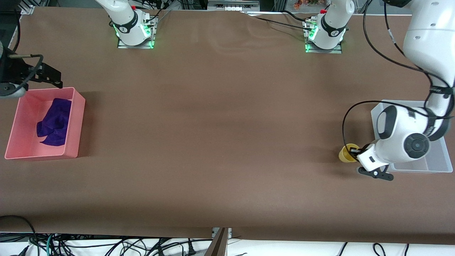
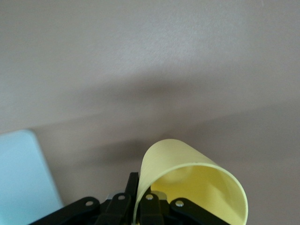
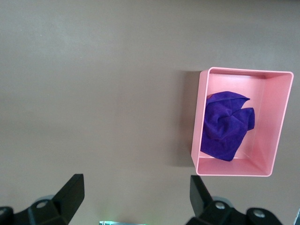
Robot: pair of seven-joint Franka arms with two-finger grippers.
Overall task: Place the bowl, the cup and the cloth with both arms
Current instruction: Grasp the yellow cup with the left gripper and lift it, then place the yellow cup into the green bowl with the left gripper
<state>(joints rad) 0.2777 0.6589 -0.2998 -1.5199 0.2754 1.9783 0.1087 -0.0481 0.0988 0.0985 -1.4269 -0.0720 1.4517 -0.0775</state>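
The yellow cup (image 1: 346, 154) is pinched by its wall in my left gripper (image 1: 355, 153), low over the table beside the clear bin (image 1: 419, 165). The left wrist view shows one finger inside and one outside the cup (image 2: 197, 185), with the gripper (image 2: 140, 190) shut on its rim. The purple cloth (image 1: 55, 122) lies crumpled in the pink bin (image 1: 76, 122). My right gripper (image 1: 10, 76) hangs open and empty over the table beside that bin. The right wrist view shows its spread fingers (image 3: 72, 187), the cloth (image 3: 227, 124) and the pink bin (image 3: 197, 122). The green bowl is hidden.
The clear bin stands at the left arm's end of the table, mostly covered by the left arm; its corner shows in the left wrist view (image 2: 18, 176). The pink bin stands at the right arm's end. Brown table between them.
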